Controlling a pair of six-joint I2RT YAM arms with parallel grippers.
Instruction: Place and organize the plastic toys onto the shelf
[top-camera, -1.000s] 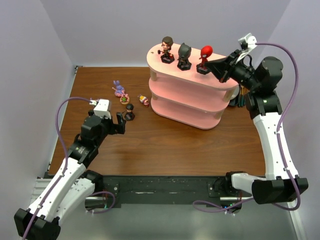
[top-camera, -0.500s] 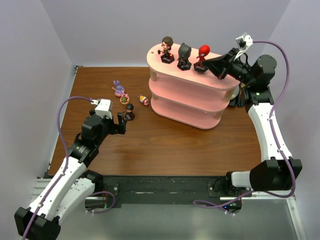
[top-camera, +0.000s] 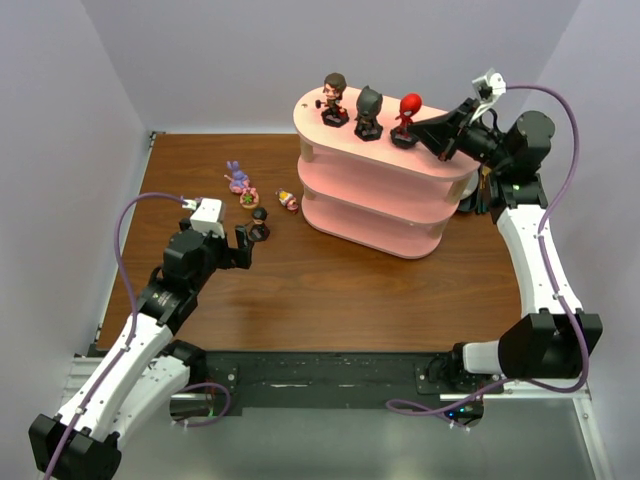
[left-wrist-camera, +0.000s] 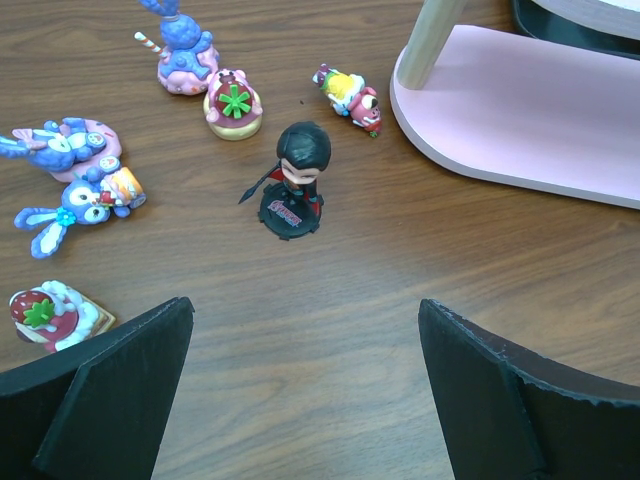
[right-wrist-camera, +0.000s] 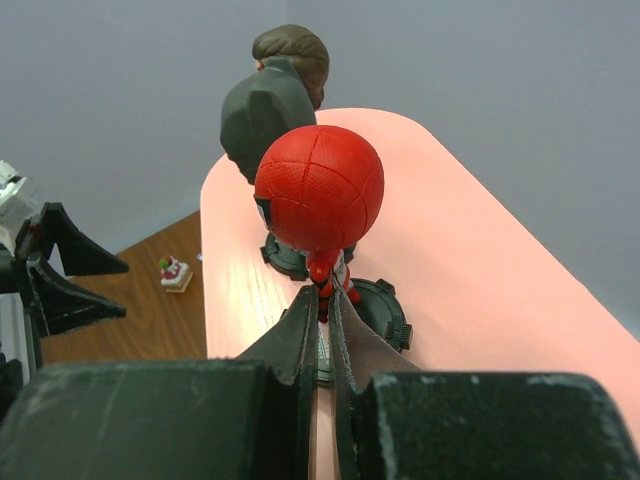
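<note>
Two black fingers of the left gripper (left-wrist-camera: 305, 318) hang wide apart, released, well above the left part of the table (top-camera: 350, 290); the wrist view cuts off their bases. Just beyond stands the black-haired figurine (left-wrist-camera: 295, 185), with small toys (left-wrist-camera: 70, 170) scattered farther left. To the right rises the shelf (top-camera: 385, 195). On its top board the right gripper (right-wrist-camera: 322, 298), clenched, has its tips at the base of the red-masked figurine (right-wrist-camera: 320, 190); whether they pinch it is unclear. That red head hides much of the black-masked figurine (top-camera: 369, 110) behind.

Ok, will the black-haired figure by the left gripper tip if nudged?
Likely top-heavy: the black-haired figure carries a big head over a small round base, so a high push may topple it. Small moulded plastic: probably rigid, light.
</note>
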